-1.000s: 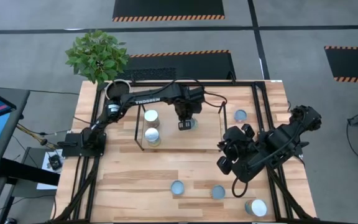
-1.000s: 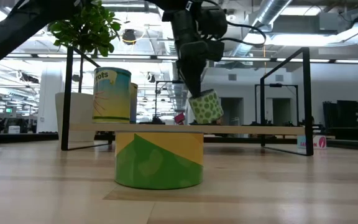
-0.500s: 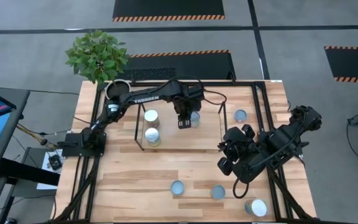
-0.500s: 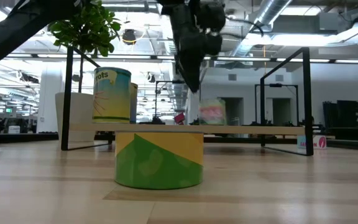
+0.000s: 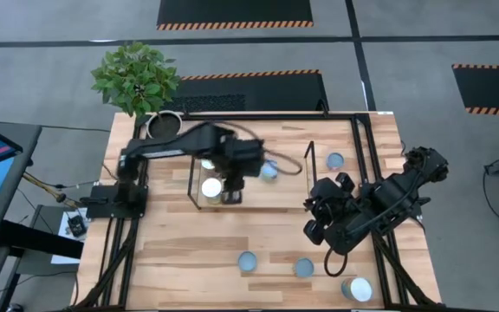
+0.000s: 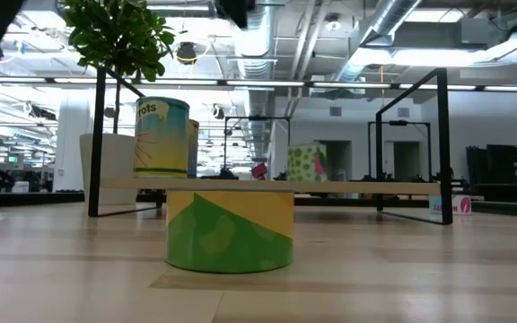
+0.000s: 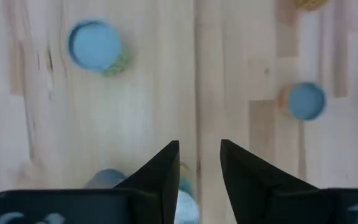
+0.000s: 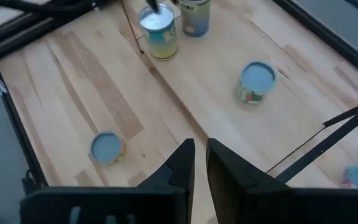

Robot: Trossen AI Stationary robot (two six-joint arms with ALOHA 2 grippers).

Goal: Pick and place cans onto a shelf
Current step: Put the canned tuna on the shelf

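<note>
The shelf is a low light-wood platform with black wire ends. Three cans stand on it: a blue-topped one, which also shows in the low view, a white-topped one, and one partly under my left arm. My left gripper hovers open and empty above the shelf, beside the white-topped can; its wrist view looks down on the table. My right gripper waits part open and empty above the table's right part, and it also shows in its wrist view.
Cans stand on the table: two blue-topped near the front, a white-topped one at the front right, and a blue-topped one right of the shelf. A potted plant stands at the far left corner.
My left gripper has let go of the blue-topped can, which was tilted in its hold and now stands upright on the shelf. The gripper has then risen and gone toward the table's left and near edges, over the white-topped can.
</note>
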